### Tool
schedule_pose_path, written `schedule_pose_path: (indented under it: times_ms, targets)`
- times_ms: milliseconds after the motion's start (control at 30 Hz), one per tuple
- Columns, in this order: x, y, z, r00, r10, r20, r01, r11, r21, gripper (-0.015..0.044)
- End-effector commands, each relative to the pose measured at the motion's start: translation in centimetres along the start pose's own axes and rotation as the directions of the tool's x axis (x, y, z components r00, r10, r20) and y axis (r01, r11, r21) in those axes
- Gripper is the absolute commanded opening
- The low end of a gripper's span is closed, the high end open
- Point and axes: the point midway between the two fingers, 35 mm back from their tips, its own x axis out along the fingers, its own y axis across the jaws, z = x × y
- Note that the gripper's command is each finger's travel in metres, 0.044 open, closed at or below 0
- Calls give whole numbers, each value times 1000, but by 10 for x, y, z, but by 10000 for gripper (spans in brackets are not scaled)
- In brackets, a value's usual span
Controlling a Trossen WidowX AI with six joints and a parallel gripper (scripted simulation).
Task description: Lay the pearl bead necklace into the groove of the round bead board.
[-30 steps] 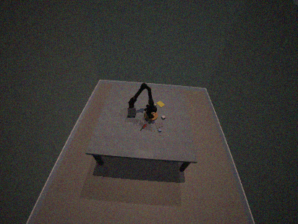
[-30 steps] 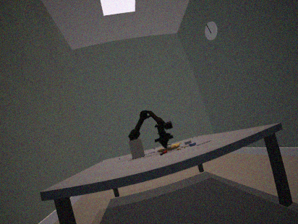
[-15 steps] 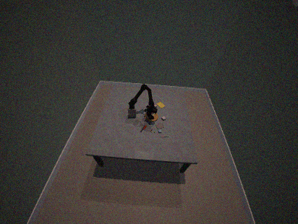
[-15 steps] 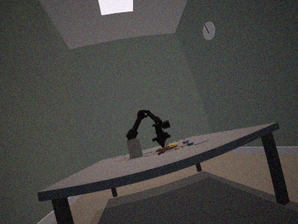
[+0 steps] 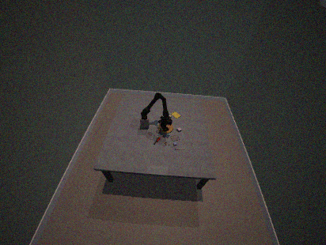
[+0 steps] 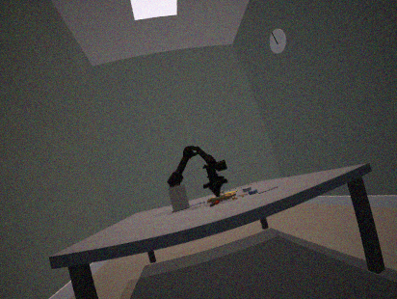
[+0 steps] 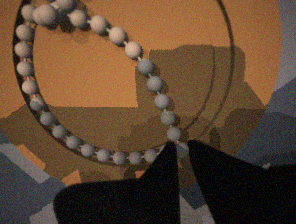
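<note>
The round bead board (image 7: 90, 75) (image 5: 170, 129) (image 6: 230, 195) is orange, with a dark circular groove. The pearl bead necklace (image 7: 117, 35) lies on it in the wrist view. Its left and lower beads follow the groove. Several beads bunch at the upper left, and a strand crosses inside the ring from there down to the fingertips. The groove's right side shows no beads. My gripper (image 7: 181, 147) (image 6: 218, 194) points down over the board's edge and is shut on the necklace, at a bead near the groove's lower right. The fingers partly hide that bead.
On the grey table (image 5: 130, 154) are a yellow piece (image 5: 176, 114) behind the board, a pink block (image 5: 179, 130) beside it, a red-and-dark tool (image 5: 157, 140) in front, a small bluish item (image 5: 175, 144) and a thin rod (image 5: 180, 149).
</note>
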Motion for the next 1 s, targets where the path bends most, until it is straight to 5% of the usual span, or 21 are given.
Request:
schedule_pose_path:
  times_ms: [0, 200, 767, 967]
  targets:
    - [6, 0, -2, 1000, 5, -5, -5, 1000, 4, 0]
    - [8, 0, -2, 1000, 5, -5, -5, 1000, 4, 0]
    - [1, 0, -2, 1000, 3, -4, -3, 1000, 7, 440]
    - [-1, 0, -2, 1000, 5, -5, -5, 1000, 4, 440]
